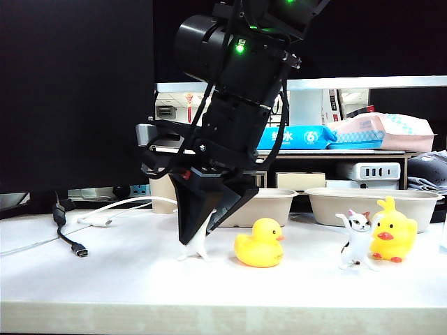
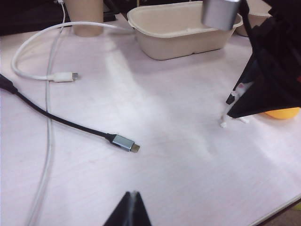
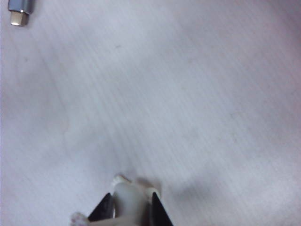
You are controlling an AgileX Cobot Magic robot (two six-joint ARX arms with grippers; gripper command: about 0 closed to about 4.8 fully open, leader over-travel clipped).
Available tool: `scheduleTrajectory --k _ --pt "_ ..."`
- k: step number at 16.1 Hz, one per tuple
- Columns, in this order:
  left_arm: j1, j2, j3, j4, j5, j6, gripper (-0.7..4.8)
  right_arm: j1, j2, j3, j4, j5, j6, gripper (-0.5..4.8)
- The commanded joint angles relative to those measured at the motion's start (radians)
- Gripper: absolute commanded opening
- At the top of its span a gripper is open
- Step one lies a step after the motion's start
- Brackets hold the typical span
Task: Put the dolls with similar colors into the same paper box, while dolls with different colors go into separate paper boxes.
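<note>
A plain white cat doll point(image 1: 200, 246) stands on the table left of centre, its feet on the surface. My right gripper point(image 1: 199, 234) reaches down across the middle and is shut on it; both black fingers press the cat's point(image 3: 128, 200) sides at the right gripper point(image 3: 130, 195). A yellow duck point(image 1: 260, 243) sits just right of it. A calico cat point(image 1: 357, 237) and a second duck point(image 1: 392, 230) stand at the right. Two beige paper boxes point(image 1: 269, 208) point(image 1: 328, 206) stand behind the dolls. My left gripper point(image 2: 133, 195) is shut and holds nothing, hovering over bare table far from the dolls.
A black cable with a metal plug point(image 2: 123, 142) and a white cable point(image 2: 61, 76) lie on the left of the table. A beige paper cup point(image 2: 84, 16) stands behind them. A shelf with tissue packs point(image 1: 300, 136) runs behind the boxes. The table's front edge is close.
</note>
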State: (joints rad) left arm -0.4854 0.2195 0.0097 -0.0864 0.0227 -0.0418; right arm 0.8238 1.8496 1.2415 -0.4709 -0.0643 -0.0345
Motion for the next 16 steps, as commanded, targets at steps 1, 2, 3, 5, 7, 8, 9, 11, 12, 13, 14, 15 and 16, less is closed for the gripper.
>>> scheduleTrajectory --k 1,2,3,5,7,8,9,11,12,13,14,15,16 --pt "-0.001 0.0 0.001 0.013 0.0 0.001 -0.05 0.0 -0.008 0.01 0.004 0.003 0.001 0.44" --pt "-0.001 0.0 0.001 0.013 0.0 0.001 -0.05 0.0 -0.01 0.01 0.003 0.003 0.001 0.44" --pt "-0.001 0.0 0.001 0.013 0.0 0.001 -0.05 0.0 -0.011 0.01 0.003 0.003 0.001 0.43" --pt "-0.001 0.0 0.001 0.013 0.0 0.001 -0.05 0.0 -0.025 0.011 0.004 0.012 0.005 0.43" --pt "-0.001 0.0 0.001 0.013 0.0 0.001 -0.05 -0.006 -0.072 0.011 -0.007 0.063 0.009 0.43" --pt "-0.001 0.0 0.001 0.013 0.0 0.001 -0.05 -0.013 -0.092 0.011 -0.017 0.076 0.009 0.43" --pt "-0.001 0.0 0.001 0.013 0.0 0.001 -0.05 -0.027 -0.121 0.011 -0.034 0.094 0.009 0.43" --pt "-0.001 0.0 0.001 0.013 0.0 0.001 -0.05 -0.077 -0.187 0.011 -0.074 0.145 0.009 0.43" --pt "-0.001 0.0 0.001 0.013 0.0 0.001 -0.05 -0.107 -0.219 0.011 -0.082 0.205 0.007 0.43" --pt "-0.001 0.0 0.001 0.013 0.0 0.001 -0.05 -0.132 -0.241 0.011 -0.082 0.236 0.006 0.4" --pt "-0.003 0.0 0.001 0.013 0.0 0.001 -0.05 -0.179 -0.268 0.011 -0.081 0.251 0.003 0.39" --pt "-0.011 0.0 0.001 0.013 -0.002 0.001 -0.05 -0.227 -0.285 0.011 -0.082 0.267 0.003 0.4" --pt "-0.042 0.0 0.001 0.013 -0.002 0.001 -0.05 -0.295 -0.292 0.011 -0.082 0.313 0.003 0.4"
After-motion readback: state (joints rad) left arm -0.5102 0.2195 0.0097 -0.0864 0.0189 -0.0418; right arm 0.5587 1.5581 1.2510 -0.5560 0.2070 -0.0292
